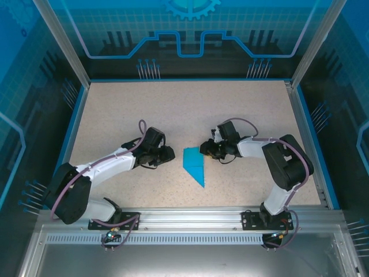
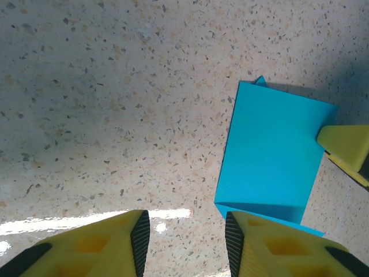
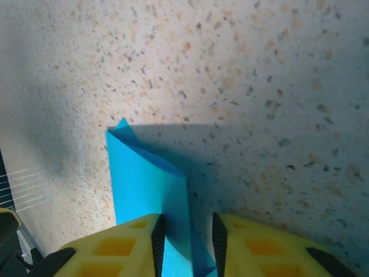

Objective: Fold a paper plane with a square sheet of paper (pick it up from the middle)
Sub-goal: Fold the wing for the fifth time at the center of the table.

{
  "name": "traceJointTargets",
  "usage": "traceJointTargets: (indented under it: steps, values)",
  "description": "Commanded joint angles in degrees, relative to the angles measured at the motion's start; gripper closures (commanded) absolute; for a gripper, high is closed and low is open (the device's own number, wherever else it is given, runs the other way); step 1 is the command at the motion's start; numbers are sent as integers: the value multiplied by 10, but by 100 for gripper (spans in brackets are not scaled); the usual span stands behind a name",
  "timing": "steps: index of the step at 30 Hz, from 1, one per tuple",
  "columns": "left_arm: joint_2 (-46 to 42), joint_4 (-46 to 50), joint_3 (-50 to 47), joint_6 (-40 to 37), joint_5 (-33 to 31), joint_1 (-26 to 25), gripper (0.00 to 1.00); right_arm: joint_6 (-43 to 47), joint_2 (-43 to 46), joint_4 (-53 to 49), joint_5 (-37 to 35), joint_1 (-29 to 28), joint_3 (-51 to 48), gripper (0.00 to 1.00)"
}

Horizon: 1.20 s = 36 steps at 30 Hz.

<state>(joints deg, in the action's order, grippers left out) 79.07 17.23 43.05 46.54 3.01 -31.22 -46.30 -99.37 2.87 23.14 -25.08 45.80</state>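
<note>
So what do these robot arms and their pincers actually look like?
The left arm and right arm each have white tubular links between bulky black joints, with a greyish-purple cable looping alongside. The left gripper and right gripper each end in two chunky yellow fingers with black pads on their inner faces.

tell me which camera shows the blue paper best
Left wrist: the paper lies close and flat there, its folds and edges plain. Top external shows its whole outline, pointed toward the bottom of the picture, but small. Right wrist shows one strip running between the right fingers.
</note>
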Motion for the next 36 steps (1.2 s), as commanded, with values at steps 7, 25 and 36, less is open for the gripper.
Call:
traceJointTargets:
  steps: [7, 25, 36]
  values:
    - [11, -18, 14, -10, 18, 3, 58, 29, 147, -113, -29, 5, -12, 45]
    - [-2, -59, -8, -12, 5, 3, 58, 37, 286, -294, -160, -89, 16, 43]
    - [24, -63, 0, -8, 27, 3, 58, -2, 140, -231, -93, -170, 43, 78]
